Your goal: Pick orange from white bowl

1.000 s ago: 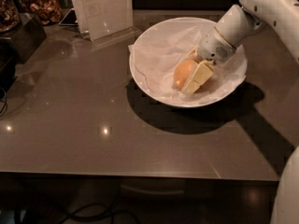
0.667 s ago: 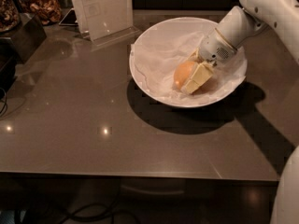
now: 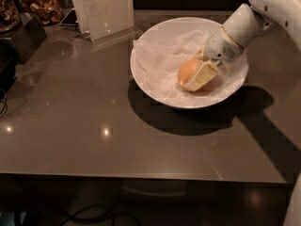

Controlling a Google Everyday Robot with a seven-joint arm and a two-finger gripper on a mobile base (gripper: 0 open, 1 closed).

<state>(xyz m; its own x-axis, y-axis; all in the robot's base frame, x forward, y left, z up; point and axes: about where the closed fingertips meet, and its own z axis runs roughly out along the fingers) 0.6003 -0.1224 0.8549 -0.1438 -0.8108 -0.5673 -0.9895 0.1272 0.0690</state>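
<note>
The orange (image 3: 186, 69) lies on crumpled white paper inside the white bowl (image 3: 155, 86), right of the bowl's middle. My gripper (image 3: 193, 73) reaches down into the bowl from the upper right on the white arm. Its cream fingers (image 3: 201, 76) sit on either side of the orange, the near one pressed against the fruit's right side, the far one mostly hidden behind it. The gripper is shut on the orange, which still rests low in the bowl.
A clear acrylic sign holder (image 3: 104, 9) stands just behind the bowl at the upper left. Dark containers with snacks (image 3: 40, 6) sit at the far left. The brown table's front edge (image 3: 141, 175) runs along the bottom.
</note>
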